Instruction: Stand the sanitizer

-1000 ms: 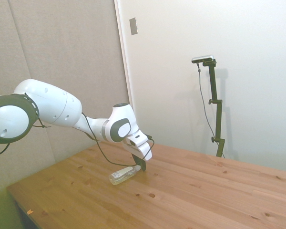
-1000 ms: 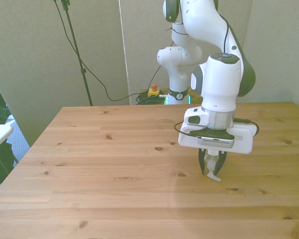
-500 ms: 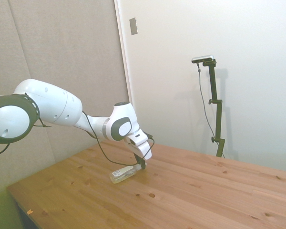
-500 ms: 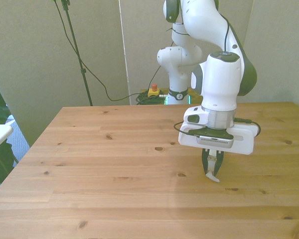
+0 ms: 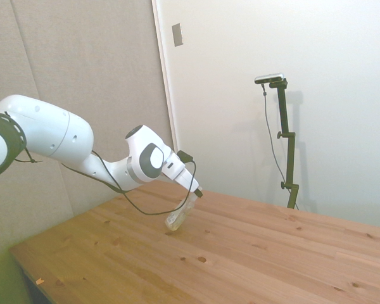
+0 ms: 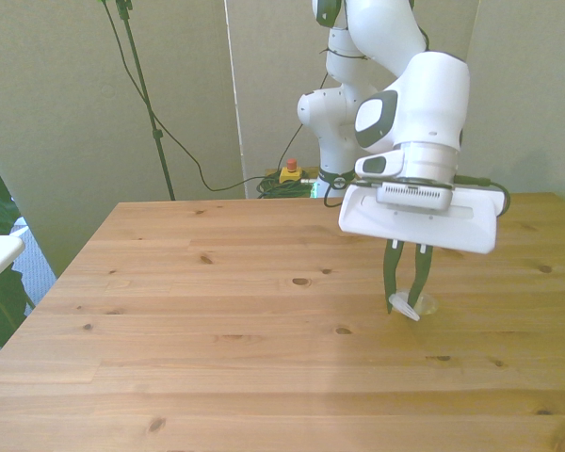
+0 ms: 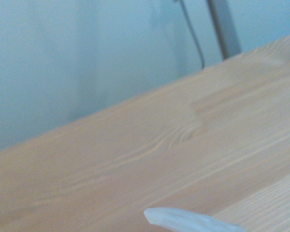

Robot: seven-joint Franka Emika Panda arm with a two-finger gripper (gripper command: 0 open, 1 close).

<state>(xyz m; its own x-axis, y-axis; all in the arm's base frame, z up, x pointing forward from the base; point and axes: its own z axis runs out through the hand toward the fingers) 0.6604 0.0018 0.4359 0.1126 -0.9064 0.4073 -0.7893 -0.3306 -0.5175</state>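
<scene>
The sanitizer (image 5: 179, 216) is a slim clear bottle that hangs at a steep tilt. Its lower end is at or just above the wooden table (image 5: 253, 253), and its upper end sits between the fingers. My gripper (image 5: 193, 197) is shut on it near the top, with the wrist tipped over toward the side view's right. In the front view the gripper (image 6: 407, 294) points down and the sanitizer's white cap (image 6: 404, 308) pokes out below the fingertips. Its clear body shows just behind. The wrist view catches only a blurred pale tip of the sanitizer (image 7: 193, 221) over the table (image 7: 135, 145).
The table top (image 6: 217, 311) stretches wide on the front view's left and toward the camera. A black cable (image 5: 136, 206) loops from the wrist down near the wood. A red-topped button box (image 6: 289, 172) lies beside the arm's base behind the table.
The wrist has rotated and lifted. The sanitizer, which lay flat on the table, now hangs steeply tilted in the fingers, and the hand has shifted slightly toward the side view's right.
</scene>
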